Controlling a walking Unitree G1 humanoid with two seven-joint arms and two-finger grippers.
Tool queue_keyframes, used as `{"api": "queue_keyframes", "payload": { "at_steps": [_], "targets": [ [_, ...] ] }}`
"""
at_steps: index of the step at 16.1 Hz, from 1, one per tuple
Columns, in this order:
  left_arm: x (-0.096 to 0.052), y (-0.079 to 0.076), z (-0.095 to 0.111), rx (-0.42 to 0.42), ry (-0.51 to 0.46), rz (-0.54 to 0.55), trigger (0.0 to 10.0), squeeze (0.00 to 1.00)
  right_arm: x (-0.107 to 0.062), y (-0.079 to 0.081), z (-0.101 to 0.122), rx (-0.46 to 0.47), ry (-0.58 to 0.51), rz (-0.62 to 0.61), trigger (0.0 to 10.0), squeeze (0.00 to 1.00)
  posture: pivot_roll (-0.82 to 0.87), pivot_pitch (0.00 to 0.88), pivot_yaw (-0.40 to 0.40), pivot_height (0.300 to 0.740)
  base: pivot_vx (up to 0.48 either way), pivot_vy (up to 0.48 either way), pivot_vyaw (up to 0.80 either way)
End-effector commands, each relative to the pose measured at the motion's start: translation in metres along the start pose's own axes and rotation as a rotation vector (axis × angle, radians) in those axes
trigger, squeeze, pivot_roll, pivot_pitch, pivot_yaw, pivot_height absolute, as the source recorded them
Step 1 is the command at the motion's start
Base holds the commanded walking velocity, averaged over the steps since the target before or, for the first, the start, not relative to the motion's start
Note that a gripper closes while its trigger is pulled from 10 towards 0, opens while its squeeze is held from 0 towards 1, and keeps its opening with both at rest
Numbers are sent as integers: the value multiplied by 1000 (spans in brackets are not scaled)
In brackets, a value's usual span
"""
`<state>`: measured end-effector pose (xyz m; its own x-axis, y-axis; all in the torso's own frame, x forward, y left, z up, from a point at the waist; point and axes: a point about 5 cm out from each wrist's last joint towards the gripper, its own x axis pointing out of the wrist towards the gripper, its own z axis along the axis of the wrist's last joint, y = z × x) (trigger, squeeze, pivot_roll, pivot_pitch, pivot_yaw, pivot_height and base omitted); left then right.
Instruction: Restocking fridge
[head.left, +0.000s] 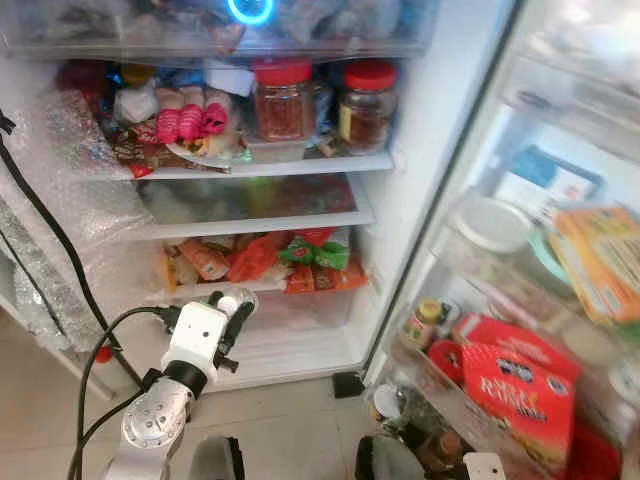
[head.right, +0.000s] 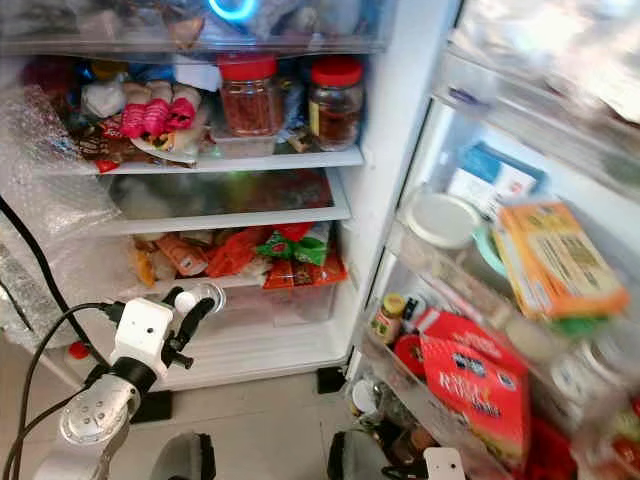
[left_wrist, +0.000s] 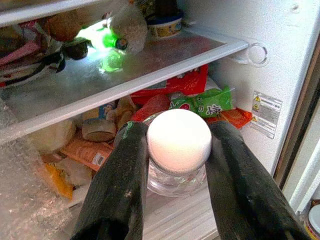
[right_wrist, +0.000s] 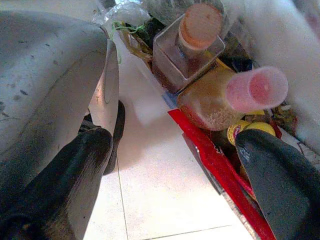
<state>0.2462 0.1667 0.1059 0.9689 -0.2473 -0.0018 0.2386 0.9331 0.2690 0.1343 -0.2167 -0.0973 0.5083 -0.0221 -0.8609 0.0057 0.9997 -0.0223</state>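
Nearest me, low at the frame's bottom edge, my right gripper (right_wrist: 165, 175) hangs idle near the floor beside the door's bottom bin, its fingers spread apart with nothing between them, looking down at a square bottle with an orange cap (right_wrist: 192, 42). My left gripper (head.left: 232, 312) is raised at the left, in front of the fridge's lower shelf (head.left: 300, 345), its fingers clenched around a small clear jar with a white lid (left_wrist: 178, 147). I judge the restocking partway: the shelves already carry red-lidded jars (head.left: 284, 100) and snack packets (head.left: 300, 260), but this jar is still in hand, not yet set down. Writing is mostly blurred; a red box (head.left: 520, 395) in the door reads something like "SELF RAISING", though I can't be sure.
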Motion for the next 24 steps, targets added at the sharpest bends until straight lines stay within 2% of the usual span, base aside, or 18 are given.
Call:
{"api": "queue_keyframes", "payload": {
  "at_steps": [1,9,15,24],
  "targets": [
    [2,1,14,24,-66,10,10000,0,-1,6,-8,16,25,22,10000,0,-48,78,-55,618,0,0,0],
    [3,2,16,42,-68,23,10000,0,-1,6,-7,-14,13,25,10000,0,-48,81,-56,618,0,0,0],
    [5,2,18,46,-77,27,10000,0,-1,6,-7,-11,15,22,10000,0,-45,83,-55,618,0,0,751],
    [8,1,20,43,-87,23,10000,0,-1,7,-9,4,22,27,10000,0,-46,85,-54,618,0,0,0]
  ]
}}
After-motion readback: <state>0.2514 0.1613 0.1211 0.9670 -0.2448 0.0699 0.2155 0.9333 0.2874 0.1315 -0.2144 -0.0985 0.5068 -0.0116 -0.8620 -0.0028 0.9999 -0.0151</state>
